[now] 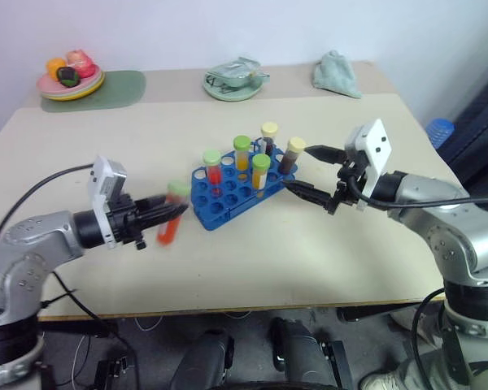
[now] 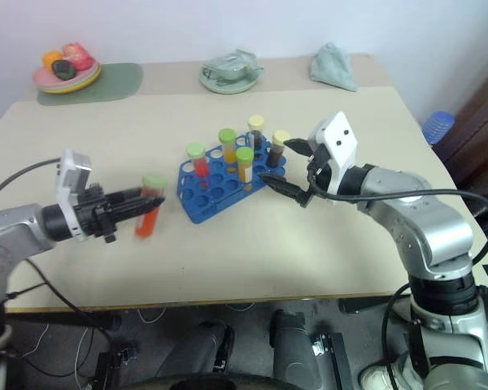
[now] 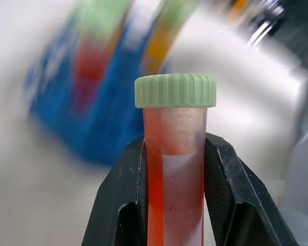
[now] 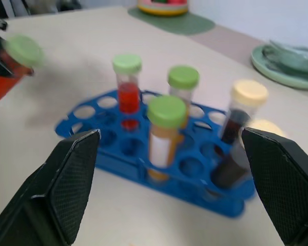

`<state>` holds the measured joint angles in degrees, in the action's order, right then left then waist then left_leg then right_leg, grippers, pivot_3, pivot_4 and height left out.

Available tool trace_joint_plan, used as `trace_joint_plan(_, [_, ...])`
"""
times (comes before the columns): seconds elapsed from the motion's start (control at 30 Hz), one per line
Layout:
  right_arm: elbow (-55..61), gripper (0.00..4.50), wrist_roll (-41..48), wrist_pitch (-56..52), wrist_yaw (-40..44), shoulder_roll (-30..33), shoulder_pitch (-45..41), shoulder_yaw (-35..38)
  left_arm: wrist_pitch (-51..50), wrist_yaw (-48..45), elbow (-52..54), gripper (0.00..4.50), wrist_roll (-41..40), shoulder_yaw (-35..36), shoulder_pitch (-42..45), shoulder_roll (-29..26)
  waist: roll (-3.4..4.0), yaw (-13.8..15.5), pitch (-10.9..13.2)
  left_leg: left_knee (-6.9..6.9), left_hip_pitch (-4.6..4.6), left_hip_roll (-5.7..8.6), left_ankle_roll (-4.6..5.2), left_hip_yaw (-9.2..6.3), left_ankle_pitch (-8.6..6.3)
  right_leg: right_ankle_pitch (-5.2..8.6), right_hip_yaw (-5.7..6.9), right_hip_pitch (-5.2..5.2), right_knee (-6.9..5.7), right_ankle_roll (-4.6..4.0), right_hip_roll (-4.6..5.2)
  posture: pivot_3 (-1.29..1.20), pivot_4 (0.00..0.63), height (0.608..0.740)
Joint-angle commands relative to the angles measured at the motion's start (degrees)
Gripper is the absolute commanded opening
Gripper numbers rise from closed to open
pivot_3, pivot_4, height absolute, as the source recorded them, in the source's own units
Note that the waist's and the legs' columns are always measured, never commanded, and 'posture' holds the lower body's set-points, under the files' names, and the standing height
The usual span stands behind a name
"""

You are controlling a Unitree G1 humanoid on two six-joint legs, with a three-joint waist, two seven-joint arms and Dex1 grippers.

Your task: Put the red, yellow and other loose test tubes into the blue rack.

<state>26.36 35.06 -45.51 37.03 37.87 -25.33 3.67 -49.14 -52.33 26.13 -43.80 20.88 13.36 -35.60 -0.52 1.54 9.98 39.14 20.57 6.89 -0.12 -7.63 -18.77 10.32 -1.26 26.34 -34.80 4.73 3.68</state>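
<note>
On the left side of the surface, about midway back, the left gripper (image 1: 172, 213) has its fingers pinching a green-capped red tube (image 1: 172, 214) just below the cap, the tube upright and lifted clear of the surface. It hangs just left of the blue rack (image 1: 228, 195), beside the rack's near-left corner and not yet over any hole.

The rack sits about mid-surface and already carries five tubes standing upright: a red tube with a green cap (image 1: 212, 167), an orange tube with a green cap (image 1: 241, 153), a yellow-orange tube with a green cap (image 1: 260, 171), and two dark tubes with pale yellow caps (image 1: 268, 138) (image 1: 291, 155) at its far-right end. Many holes along its near side are open.

To the right, the right gripper (image 1: 307, 172) hovers at the rack's right end, fingers spread wide and holding nothing.

I judge the task close to finished: no other loose tube lies on the surface, so what is left is lowering the held tube into a free hole and letting go. At the far edge sit a plate of toy food (image 1: 70, 81), a green dish (image 1: 233, 83) and a cloth (image 1: 337, 73).
</note>
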Motion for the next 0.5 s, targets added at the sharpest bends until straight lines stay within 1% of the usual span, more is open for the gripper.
trace_joint_plan(0.03, [4.7,4.5,1.8,-1.9,-3.1,-0.1,3.9,4.5,12.8,0.9,0.0,0.86,3.8,-4.1,3.5,5.0,-0.02,0.5,0.0,-0.01,-0.11,-0.01,0.04,0.03,-0.03,0.0,0.0,-0.09,0.0,0.04,-0.01,0.0,0.15,0.74])
trace_joint_plan(0.07, [5.7,4.5,2.0,-2.1,-3.3,0.2,5.6,5.2,14.9,1.6,-1.0,0.86,4.8,-5.6,4.4,6.7,0.01,0.7,0.0,-0.01,-0.1,-0.02,-0.1,0.08,0.05,-0.01,-0.01,-0.07,0.0,0.06,-0.02,0.0,0.15,0.74])
trace_joint_plan(0.23, [11.0,4.5,3.8,-4.7,-5.5,0.8,12.3,8.0,26.7,3.3,-11.6,0.86,12.3,-12.7,10.3,13.6,-0.01,0.6,0.0,-0.09,-0.01,-0.03,0.0,0.12,-0.02,0.0,-0.03,0.08,0.06,0.11,-0.04,0.0,0.15,0.74])
trace_joint_plan(0.4, [15.1,4.5,3.6,-5.3,-8.4,0.5,17.6,9.7,32.6,3.1,-21.9,0.86,12.9,-15.2,16.0,19.8,-0.02,0.8,-0.1,-0.11,-0.06,-0.11,0.0,0.26,-0.02,-0.03,-0.05,0.05,0.11,0.16,-0.09,0.0,0.15,0.74])
trace_joint_plan(0.5, [16.8,4.5,4.1,-5.5,-10.5,0.0,19.2,10.3,35.2,1.8,-25.8,0.86,13.7,-16.1,17.2,21.0,-0.02,0.4,-0.1,-0.09,-0.08,-0.11,0.03,0.36,-0.04,-0.07,-0.09,0.04,0.14,0.22,-0.11,0.0,0.15,0.74])
